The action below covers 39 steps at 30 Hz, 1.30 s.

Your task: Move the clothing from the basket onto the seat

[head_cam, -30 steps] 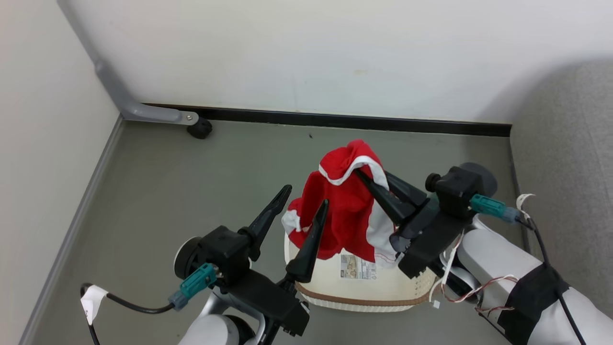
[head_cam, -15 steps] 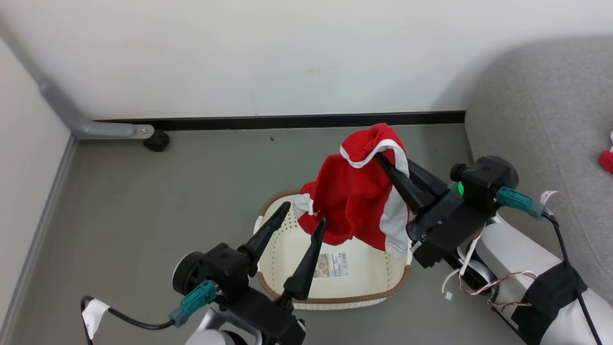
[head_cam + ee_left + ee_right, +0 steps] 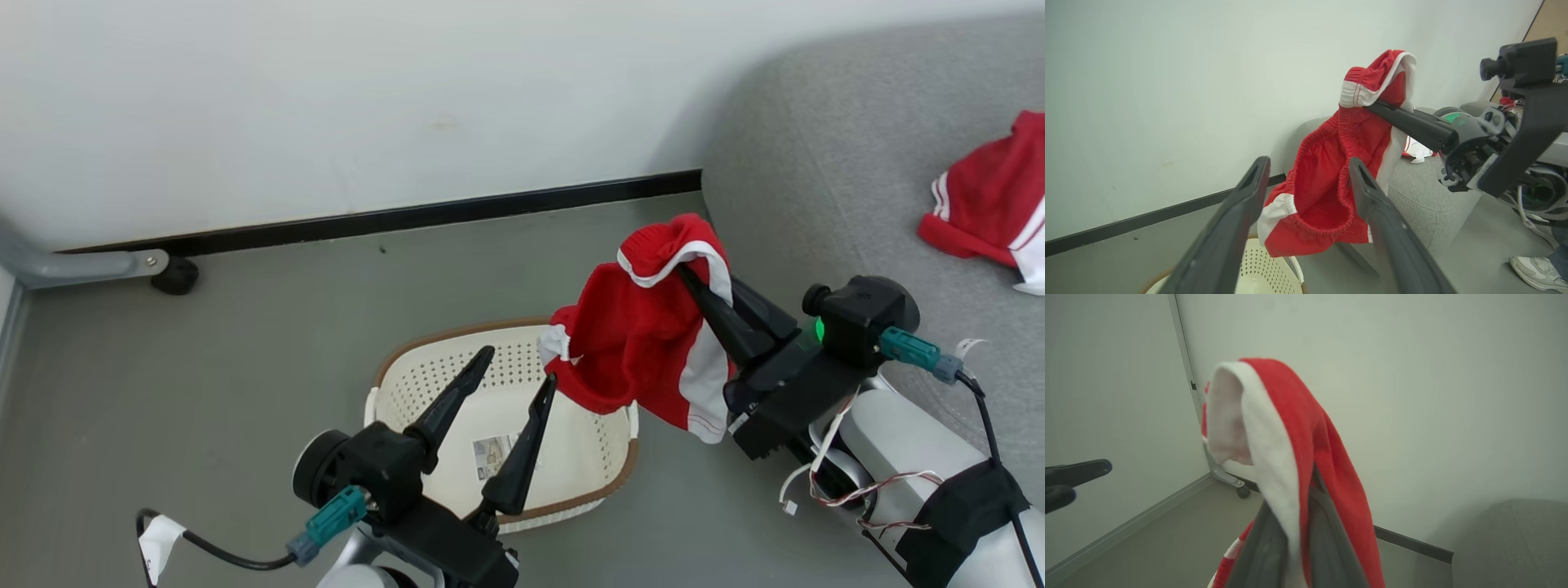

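Clothing (image 3: 637, 359) in right tool (image 3: 694, 286), above basket rim (image 3: 457, 333), near seat edge (image 3: 735, 212)

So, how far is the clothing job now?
Done: one red garment lies on the seat. In hand: the right gripper, shut, holds the second garment lifted clear of the basket, whose visible floor shows no clothing. Left: carry it over the seat and release. The left gripper is open.

A grey floor (image 3: 204, 392) is met by a pale wall (image 3: 326, 98), with a black skirting strip (image 3: 408, 216) run along the join. A grey metal bar (image 3: 82, 265) is seen low at the left, ended by what may be a black castor (image 3: 175, 278). A person's white shoe (image 3: 1533, 271) is glimpsed.
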{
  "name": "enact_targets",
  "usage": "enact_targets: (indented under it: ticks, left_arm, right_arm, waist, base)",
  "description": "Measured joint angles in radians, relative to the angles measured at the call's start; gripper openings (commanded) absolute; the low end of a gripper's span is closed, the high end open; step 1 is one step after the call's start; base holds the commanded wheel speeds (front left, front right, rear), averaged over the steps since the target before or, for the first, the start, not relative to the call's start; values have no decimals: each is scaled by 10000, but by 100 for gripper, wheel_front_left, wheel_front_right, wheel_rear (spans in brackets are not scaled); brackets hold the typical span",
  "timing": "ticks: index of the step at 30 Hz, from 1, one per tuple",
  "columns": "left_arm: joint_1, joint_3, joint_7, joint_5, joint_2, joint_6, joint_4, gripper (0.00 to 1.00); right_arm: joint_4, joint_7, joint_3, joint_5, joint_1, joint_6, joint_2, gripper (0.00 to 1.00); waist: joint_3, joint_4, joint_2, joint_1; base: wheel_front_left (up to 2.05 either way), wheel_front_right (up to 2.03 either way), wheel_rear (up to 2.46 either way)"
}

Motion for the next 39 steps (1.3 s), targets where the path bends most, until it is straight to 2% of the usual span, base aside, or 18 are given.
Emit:
enact_targets:
  ticks: [24,39]
  left_arm:
    - [177,-267,-171,102,-6,-77,-19,100]
    - [12,-637,159,460,-79,-163,-441,100]
  right_arm:
    - [-516,0,-1354,-523,1069,2,-407,0]
    - [-1074,0,-3085,-518,1107,-113,-725,0]
  waist:
    - [-73,-1662,0,0]
    - [948,-1879,0,0]
  base:
    - [0,0,0]
    - [0,0,0]
